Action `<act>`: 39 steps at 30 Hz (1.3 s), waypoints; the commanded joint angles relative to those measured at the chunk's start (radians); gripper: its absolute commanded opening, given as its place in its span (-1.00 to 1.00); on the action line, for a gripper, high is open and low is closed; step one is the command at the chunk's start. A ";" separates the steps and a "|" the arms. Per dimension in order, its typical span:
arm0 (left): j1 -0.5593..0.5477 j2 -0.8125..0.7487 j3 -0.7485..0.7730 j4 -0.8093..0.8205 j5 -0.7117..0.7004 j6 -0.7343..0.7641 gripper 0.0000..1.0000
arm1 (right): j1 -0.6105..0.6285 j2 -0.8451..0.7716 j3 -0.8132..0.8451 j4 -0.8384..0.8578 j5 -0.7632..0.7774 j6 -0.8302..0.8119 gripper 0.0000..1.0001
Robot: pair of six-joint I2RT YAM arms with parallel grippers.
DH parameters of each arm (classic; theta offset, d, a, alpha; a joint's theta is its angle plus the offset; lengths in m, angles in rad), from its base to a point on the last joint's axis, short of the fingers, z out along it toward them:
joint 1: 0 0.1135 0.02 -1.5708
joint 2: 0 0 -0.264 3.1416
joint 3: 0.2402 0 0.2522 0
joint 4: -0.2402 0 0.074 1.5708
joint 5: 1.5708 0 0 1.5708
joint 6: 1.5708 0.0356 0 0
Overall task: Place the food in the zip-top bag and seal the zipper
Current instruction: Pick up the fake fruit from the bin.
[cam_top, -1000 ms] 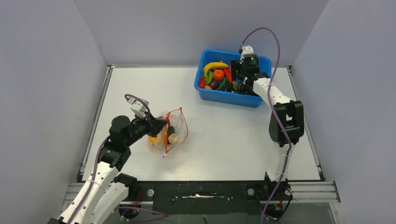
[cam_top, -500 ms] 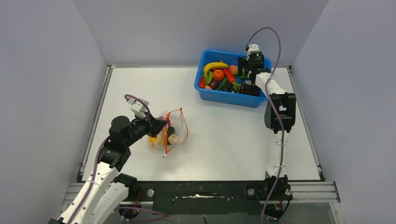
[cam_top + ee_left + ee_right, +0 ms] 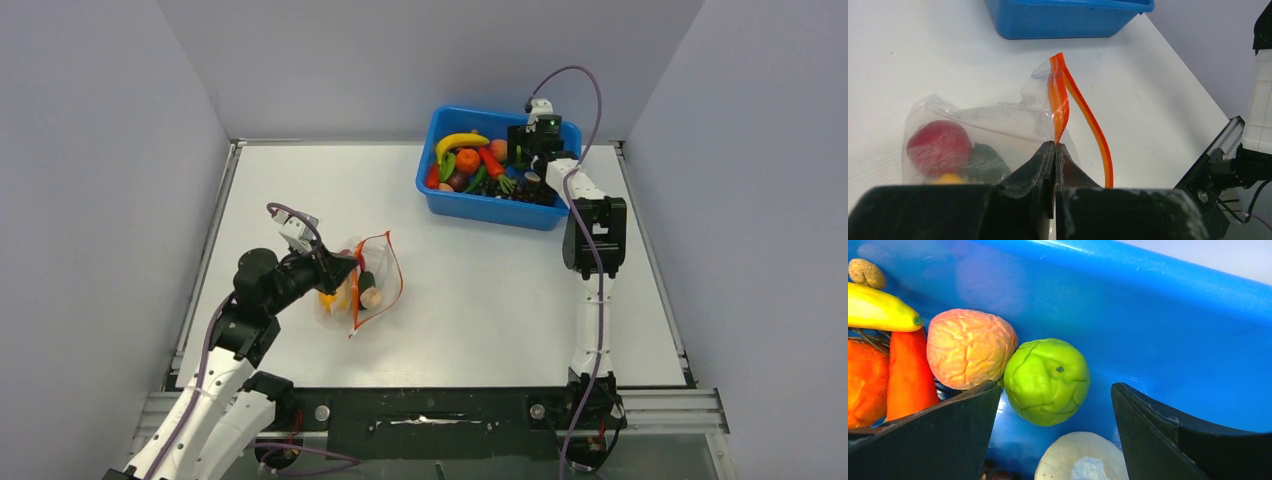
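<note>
Nearest you, the left gripper (image 3: 1054,150) has its jaws pinched tight on the zipper (image 3: 1058,100). The zip-top bag (image 3: 998,120) lies on the worktop (image 3: 923,60), mouth agape, with the red apple (image 3: 939,147) inside. Farther off, the right gripper (image 3: 1055,390) has its jaws wide and empty, straddling the green round fruit (image 3: 1047,381) in the blue bin (image 3: 1173,330). Sealing is not yet done.

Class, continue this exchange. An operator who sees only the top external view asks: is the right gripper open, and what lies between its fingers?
Observer: The right gripper is open, straddling a green round fruit.
Operator: What does the left gripper hold?
Observer: The left gripper is shut on the zipper of the zip-top bag.
Operator: Anything in the bag?
Observer: A red apple beside a dark green piece.
</note>
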 commanded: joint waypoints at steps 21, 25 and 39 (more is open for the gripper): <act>0.006 -0.015 0.011 0.056 0.016 0.018 -1.00 | -0.017 0.043 0.061 0.121 -0.054 -0.024 0.06; 0.007 -0.015 0.011 0.052 0.016 0.023 -1.00 | -0.018 0.010 0.034 0.123 -0.054 -0.025 0.01; 0.006 -0.022 0.011 0.038 -0.001 0.029 -1.00 | -0.018 -0.212 -0.162 0.099 -0.052 0.019 -0.15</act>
